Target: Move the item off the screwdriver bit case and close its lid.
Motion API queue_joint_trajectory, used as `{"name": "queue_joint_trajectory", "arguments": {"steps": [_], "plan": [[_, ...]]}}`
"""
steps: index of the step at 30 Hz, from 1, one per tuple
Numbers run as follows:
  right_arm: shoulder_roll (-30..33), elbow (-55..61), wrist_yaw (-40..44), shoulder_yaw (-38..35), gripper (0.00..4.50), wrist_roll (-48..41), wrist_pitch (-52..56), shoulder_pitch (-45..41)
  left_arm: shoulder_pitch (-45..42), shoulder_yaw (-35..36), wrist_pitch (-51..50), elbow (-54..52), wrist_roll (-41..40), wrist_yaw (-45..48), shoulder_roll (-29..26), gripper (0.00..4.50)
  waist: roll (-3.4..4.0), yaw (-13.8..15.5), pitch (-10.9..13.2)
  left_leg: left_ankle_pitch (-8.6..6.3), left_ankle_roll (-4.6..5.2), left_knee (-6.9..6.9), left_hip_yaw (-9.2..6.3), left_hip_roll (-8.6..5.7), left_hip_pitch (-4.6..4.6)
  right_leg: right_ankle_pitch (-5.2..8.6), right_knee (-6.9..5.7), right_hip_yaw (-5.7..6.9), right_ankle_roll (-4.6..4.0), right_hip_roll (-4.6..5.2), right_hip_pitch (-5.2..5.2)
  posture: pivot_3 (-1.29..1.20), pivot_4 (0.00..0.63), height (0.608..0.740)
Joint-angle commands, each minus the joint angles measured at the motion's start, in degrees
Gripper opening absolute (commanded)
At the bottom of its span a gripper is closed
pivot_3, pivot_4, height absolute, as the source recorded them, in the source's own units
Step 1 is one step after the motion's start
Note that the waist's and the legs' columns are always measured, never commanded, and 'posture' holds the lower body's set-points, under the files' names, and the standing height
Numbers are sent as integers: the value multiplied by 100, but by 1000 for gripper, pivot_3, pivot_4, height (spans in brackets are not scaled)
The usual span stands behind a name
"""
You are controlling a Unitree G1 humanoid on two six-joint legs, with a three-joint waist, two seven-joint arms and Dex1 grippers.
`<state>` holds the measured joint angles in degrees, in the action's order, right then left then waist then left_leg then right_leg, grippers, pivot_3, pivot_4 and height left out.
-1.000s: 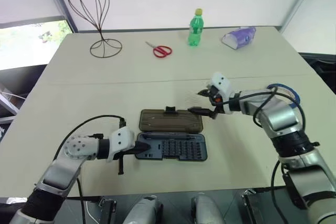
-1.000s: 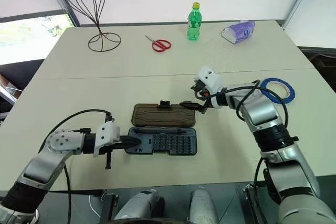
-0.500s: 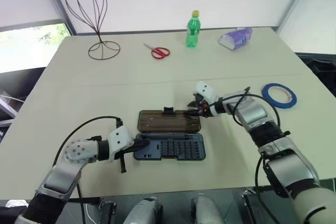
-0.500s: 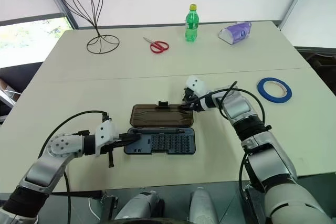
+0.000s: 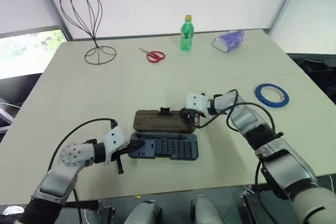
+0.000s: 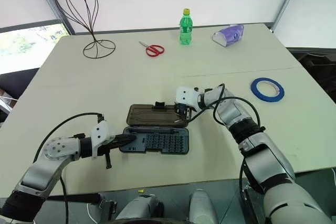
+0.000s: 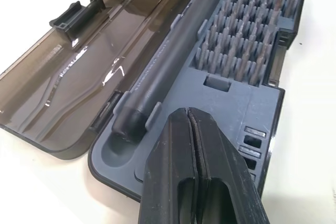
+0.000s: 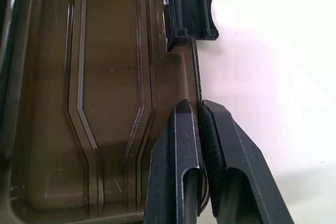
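Nearest us, our left gripper (image 7: pixel 195 150) has its fingers pressed together and rests on the near end of the screwdriver bit case (image 5: pixel 164 146), steadying the grey base, while just beyond it our right gripper (image 8: pixel 199 124) is pinched on the far edge of the lid (image 5: pixel 160 120), which lies flat open on the table. We judge the closing step in hand: next, lift that edge and swing it over the bits. Well apart to our right, the blue tape roll (image 5: pixel 271 94) already lies off the case.

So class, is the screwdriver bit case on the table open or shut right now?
Open. The smoky-brown lid lies flat on the table behind the grey base, with the rows of bits uncovered.
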<state>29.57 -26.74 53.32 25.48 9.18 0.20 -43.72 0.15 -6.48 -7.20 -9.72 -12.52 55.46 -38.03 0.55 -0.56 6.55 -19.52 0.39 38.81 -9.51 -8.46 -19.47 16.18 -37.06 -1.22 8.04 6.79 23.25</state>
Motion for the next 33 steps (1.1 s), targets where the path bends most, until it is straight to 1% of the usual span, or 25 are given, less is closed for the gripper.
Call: {"name": "queue_joint_trajectory", "arguments": {"steps": [1,4,8,10,12,16,17,20,24,27,30,32,33], "plan": [[376,1233,-876,-751,8,317,232,266,178,-236,-204,399,211,23,-37,0,10,39,6,0,0,0,-1,-1,-2,0,0,0,0,0,6,0,150,740],[521,2380,-1025,-1058,8,362,624,722,157,-255,-160,456,209,55,-44,0,13,120,10,0,0,0,3,-1,-11,0,1,-3,0,0,7,0,150,740],[536,3721,-1117,-1295,8,406,1102,1230,104,-309,-148,510,199,103,-44,0,16,153,18,0,0,1,3,-1,-22,0,5,-4,0,1,8,0,150,740],[531,4155,-1133,-1302,8,470,1192,1409,74,-334,-171,529,173,134,-42,0,17,152,20,0,0,1,2,-1,-33,0,6,-4,0,1,11,0,150,740],[539,4364,-1282,-1236,8,675,1020,1564,-12,-302,-374,508,13,132,39,0,19,149,22,0,0,1,3,-1,-42,0,7,-4,0,2,19,0,150,740],[545,4430,-1456,-1137,8,920,729,1761,-152,-195,-735,349,-268,85,129,0,18,146,31,1,-1,8,0,-1,-70,0,5,-3,0,0,41,0,150,740],[566,4403,-1485,-1123,8,976,618,1778,-160,-123,-974,181,-469,84,130,0,18,143,33,2,-2,10,1,-1,-80,0,5,-3,0,1,48,0,150,740],[605,4245,-1583,-1116,8,1119,307,1798,-181,201,-1884,-533,-1328,99,62,0,2,128,62,2,-2,11,1,-1,-96,0,1,-3,0,1,68,0,150,740],[709,3975,-1664,-1139,8,1226,-67,1819,-440,894,-3361,-1526,-2916,-164,-73,0,-25,130,122,2,-2,11,1,-1,-114,0,-6,-4,0,0,90,0,150,740],[720,3861,-1694,-1178,8,1190,-164,1839,-812,1214,-4003,-1972,-3594,-586,-103,0,-30,127,138,3,-3,16,1,-1,-133,0,-7,-3,0,0,109,0,150,740],[682,3794,-1718,-1180,8,1176,-254,1800,-1230,1414,-4289,-2052,-4003,-1101,95,0,-31,120,142,3,-4,17,3,-1,-140,0,-6,-3,0,0,115,0,150,740],[689,3737,-1749,-1157,8,1232,-385,1758,-1656,1607,-4221,-1718,-4009,-1564,369,0,-35,122,145,3,-5,17,4,-1,-140,0,-6,-3,1,0,115,0,150,740],[698,3714,-1747,-1145,8,1253,-432,1744,-1904,1721,-4086,-1395,-3866,-1826,527,0,-37,130,146,4,-6,18,4,-1,-140,0,-6,-2,0,-1,115,0,150,740]]}}
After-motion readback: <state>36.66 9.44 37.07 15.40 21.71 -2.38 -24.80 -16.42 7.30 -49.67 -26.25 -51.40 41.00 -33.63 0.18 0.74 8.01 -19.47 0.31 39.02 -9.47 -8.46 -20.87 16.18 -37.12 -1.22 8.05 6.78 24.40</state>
